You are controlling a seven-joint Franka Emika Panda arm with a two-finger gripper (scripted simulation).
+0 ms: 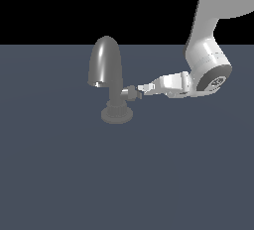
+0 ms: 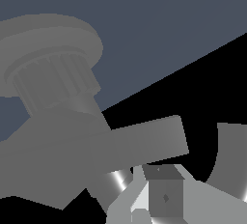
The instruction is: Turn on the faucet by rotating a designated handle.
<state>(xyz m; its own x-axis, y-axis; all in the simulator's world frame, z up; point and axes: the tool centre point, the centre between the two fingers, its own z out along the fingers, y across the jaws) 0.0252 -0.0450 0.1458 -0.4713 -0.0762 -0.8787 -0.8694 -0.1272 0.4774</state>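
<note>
The pincer (image 1: 141, 91) reached in level from the exterior view's right, its tips at the outer end of the handle (image 1: 132, 92). Whether its jaws were spread or pressed together could not be told: in the exterior view the tips merged with the stub, and in the wrist view only one pale finger (image 2: 164, 194) showed clearly, lying just beside a flat grey bar (image 2: 144, 141) of the fixture. Touch between them could not be confirmed.

The handle stuck out sideways from the short neck of the faucet (image 1: 106, 65), toward the exterior view's right. Above it rose the dark, glossy, bullet-shaped spout, with a bright streak of light down its face. Below, the neck ran into a round ribbed base (image 1: 117, 113) that sat flat on the bench (image 1: 124, 184); the ribs showed plainly in the wrist view (image 2: 48, 80).

Behind the pincer, the white arm (image 1: 208, 60) bent at a rounded joint and climbed out of the picture at the upper edge on the exterior view's right.

The bench was a plain, even slate-blue plane, matte, without seams or marks, running back to a straight horizon. Beyond that line the room was flat black (image 1: 74, 6), with no walls or fittings to be made out.
</note>
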